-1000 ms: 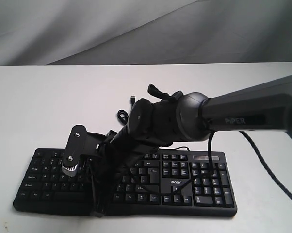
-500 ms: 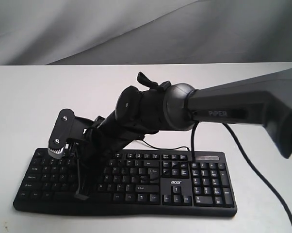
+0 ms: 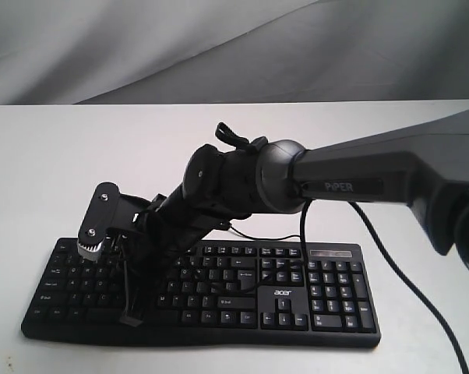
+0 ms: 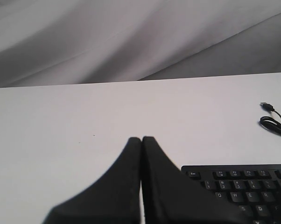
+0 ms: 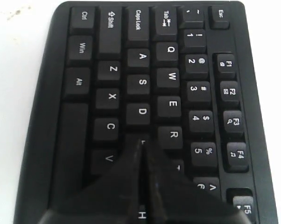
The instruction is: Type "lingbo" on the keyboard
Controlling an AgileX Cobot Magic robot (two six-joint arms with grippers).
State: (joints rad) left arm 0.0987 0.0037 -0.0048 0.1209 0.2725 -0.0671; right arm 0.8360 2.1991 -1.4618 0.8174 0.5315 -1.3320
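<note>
The black keyboard (image 3: 328, 312) with its white acer logo lies along the table's front edge. My right arm reaches across it from the right. My right gripper (image 3: 132, 318) points down onto the left half of the keys with its jaws pressed together. In the right wrist view the right gripper (image 5: 143, 143) has its tips over the F key, beside D and R on the keyboard (image 5: 112, 70). My left gripper (image 4: 141, 139) is shut on nothing, held well above the table, short of the keyboard (image 4: 243, 186). It does not show in the exterior view.
The keyboard's thin black USB cable (image 4: 272, 120) lies coiled on the white table (image 3: 55, 171) behind the keyboard. The right arm's own black cable (image 3: 406, 273) hangs over the number pad and runs off to the front right. A grey cloth backdrop (image 3: 219, 47) closes the far side.
My right arm has swung left along the keyboard, carrying its shut gripper a short way over the left-hand letter keys; over the last half second it barely moved.
</note>
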